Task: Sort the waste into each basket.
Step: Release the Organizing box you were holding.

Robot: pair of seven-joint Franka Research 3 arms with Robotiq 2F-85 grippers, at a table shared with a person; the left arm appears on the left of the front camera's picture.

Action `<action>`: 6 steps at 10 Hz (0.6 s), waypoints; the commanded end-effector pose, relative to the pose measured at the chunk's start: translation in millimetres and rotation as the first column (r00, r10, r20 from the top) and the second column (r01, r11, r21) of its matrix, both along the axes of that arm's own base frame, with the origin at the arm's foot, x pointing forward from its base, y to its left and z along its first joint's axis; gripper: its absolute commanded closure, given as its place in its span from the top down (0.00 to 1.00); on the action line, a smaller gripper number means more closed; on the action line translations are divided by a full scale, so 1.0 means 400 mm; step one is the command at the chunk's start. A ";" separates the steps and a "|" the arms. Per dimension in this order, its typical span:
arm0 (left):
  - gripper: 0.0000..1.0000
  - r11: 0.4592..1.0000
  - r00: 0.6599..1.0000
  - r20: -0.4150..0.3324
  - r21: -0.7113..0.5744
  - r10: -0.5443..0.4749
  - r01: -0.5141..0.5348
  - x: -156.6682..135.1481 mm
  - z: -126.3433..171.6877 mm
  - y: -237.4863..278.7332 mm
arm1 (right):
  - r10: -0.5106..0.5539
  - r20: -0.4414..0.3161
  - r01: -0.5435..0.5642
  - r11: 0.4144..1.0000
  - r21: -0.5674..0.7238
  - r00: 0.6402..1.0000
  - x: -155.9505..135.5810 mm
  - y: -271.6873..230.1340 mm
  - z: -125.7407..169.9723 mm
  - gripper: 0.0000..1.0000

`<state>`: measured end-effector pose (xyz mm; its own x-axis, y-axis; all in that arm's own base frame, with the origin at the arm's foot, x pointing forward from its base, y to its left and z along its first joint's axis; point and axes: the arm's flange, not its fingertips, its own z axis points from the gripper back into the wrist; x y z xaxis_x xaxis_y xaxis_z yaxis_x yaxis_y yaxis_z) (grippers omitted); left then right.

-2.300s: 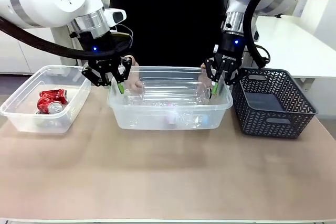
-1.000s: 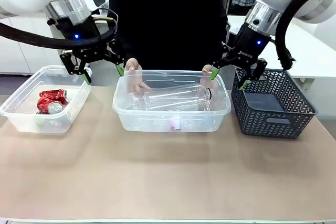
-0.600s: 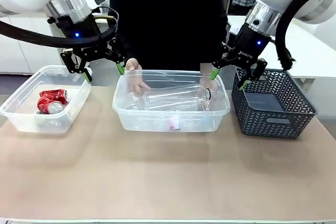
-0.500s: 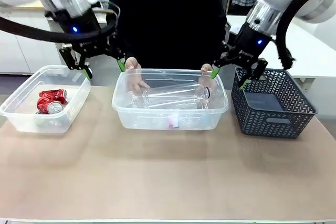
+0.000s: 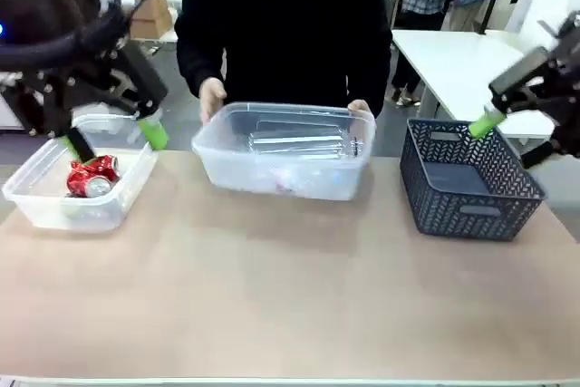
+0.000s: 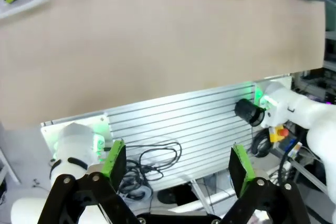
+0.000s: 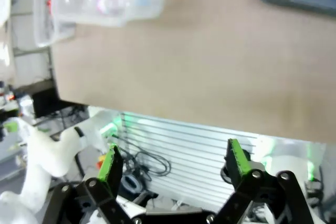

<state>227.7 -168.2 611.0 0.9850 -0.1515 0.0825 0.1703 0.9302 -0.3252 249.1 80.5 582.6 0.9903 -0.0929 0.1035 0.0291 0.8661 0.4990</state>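
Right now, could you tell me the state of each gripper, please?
Left gripper: open, holding nothing.
Right gripper: open, holding nothing.

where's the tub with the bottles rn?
Front view: the bottle tub is centre-far, lifted in the person's hands, between the can tub and the grey basket.

Robot lab: aluminium rig base (image 6: 178,124)

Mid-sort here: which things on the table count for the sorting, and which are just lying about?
Job:
- left clear tub with crushed red cans
- middle clear tub, in the person's hands, with clear bottles
- dark grey slotted basket

Lying about:
- nothing
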 end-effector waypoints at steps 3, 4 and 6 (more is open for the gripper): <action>1.00 1.000 1.000 0.005 -0.002 0.004 -0.004 0.033 0.019 -0.008 | 0.015 -0.034 -0.015 1.000 0.007 0.999 0.067 0.014 0.011 1.00; 1.00 1.000 1.000 0.005 -0.002 0.004 -0.004 0.033 0.019 -0.008 | -0.011 -0.011 0.011 1.000 -0.009 1.000 0.006 0.003 -0.006 1.00; 1.00 0.990 0.999 -0.022 -0.135 0.042 -0.045 0.023 0.013 0.058 | 0.149 -0.092 -0.106 0.924 0.366 0.984 0.006 -0.085 0.008 1.00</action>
<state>240.4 -164.2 618.2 0.9910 -0.1052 0.0825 0.1277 0.9277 -0.3508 257.1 69.9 586.0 0.9982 -0.0535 0.0280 0.0238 0.7757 0.6307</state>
